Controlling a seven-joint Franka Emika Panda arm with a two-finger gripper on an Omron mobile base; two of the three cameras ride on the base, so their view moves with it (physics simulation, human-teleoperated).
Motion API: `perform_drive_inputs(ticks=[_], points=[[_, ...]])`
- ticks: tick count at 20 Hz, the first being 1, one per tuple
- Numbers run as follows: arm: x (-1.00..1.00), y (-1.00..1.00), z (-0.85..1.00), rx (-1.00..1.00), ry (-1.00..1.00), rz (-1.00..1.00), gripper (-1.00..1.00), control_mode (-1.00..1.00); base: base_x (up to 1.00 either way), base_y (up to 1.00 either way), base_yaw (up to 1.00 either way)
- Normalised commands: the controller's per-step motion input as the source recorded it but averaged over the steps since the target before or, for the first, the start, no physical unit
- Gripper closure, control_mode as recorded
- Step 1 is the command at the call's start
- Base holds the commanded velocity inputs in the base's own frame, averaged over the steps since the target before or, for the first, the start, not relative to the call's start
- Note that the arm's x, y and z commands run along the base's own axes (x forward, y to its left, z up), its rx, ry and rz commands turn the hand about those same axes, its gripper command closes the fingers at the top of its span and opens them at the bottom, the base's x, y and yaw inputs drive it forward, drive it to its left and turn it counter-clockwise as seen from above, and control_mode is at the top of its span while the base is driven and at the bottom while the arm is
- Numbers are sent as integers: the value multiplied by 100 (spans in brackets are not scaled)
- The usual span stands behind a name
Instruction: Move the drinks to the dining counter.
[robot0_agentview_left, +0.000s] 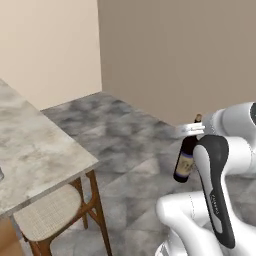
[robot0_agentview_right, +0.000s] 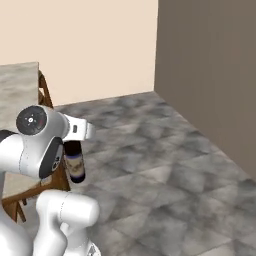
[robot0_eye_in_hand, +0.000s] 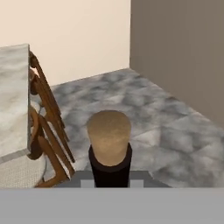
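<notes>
We see the gripper (robot0_agentview_left: 196, 128) clamped on the wine bottle (robot0_agentview_left: 185, 161) by its neck. The bottle hangs over the floor (robot0_agentview_left: 125, 135), beside the counter (robot0_agentview_left: 35, 150) and its stool (robot0_agentview_left: 50, 212).

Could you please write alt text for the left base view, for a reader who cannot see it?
The white arm's gripper holds a tall dark wine bottle with a pale label by its neck, above grey stone floor. At left stands the beige marble-patterned dining counter, with a wooden wicker-seat stool under its edge.
</notes>
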Motion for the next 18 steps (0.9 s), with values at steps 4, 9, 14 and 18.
perform_drive_inputs(ticks=[4, 9, 14, 18], points=[[0, 0, 0, 0, 0, 0, 100, 100, 51, -10, 55], [0, 0, 0, 0, 0, 0, 100, 100, 36, 0, 50], [0, 0, 0, 0, 0, 0, 100, 100, 48, 3, 23], [0, 0, 0, 0, 0, 0, 100, 100, 53, 9, 5]])
